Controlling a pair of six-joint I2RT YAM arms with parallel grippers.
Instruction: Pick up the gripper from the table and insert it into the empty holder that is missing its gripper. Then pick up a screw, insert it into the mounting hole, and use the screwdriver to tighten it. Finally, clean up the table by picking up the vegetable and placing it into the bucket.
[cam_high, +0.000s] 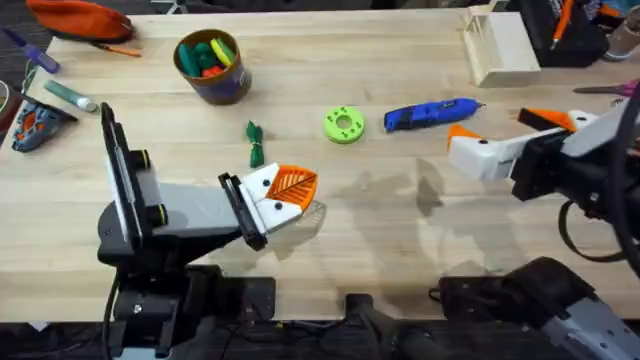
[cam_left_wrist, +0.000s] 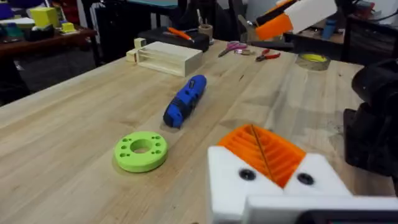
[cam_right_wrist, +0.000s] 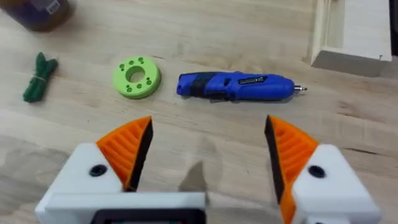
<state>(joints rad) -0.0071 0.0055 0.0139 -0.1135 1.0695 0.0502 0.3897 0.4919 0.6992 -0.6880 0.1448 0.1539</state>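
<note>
desk (cam_high: 400, 220): pale wood, planked grain, matte; carried every item below.
bucket (cam_high: 212, 68): short round can, dark side, yellow-gold rim, coloured toys inside; stood at the far left of the desk, well apart from both arms.
right gripper (cam_right_wrist: 205, 158): white mounts with orange ribbed pads, both pads in place, jaws spread wide and empty; hovered above the desk at the right.
left gripper (cam_high: 290, 190): white mounts, orange ribbed pads pressed together, nothing between them; rested low near the desk's middle.
screwdriver (cam_right_wrist: 236, 86): blue, pen-shaped, smooth plastic, thin metal bit; lay flat, long axis running left-right across the desk, bit toward the right side.
key relation: screwdriver lay just ahead of the right gripper, its axis in line with the jaws' opening; right arm judged nearer, but a straight descent would likely not straddle the body.
disc (cam_right_wrist: 136, 77): lime green, round, holed; just beside the screwdriver's butt end, apart from it.
vegetable (cam_high: 254, 143): slim, dark green, tied bundle look; near the left gripper, between it and the bucket.
loose orange finger, screw: could not be told.
</note>
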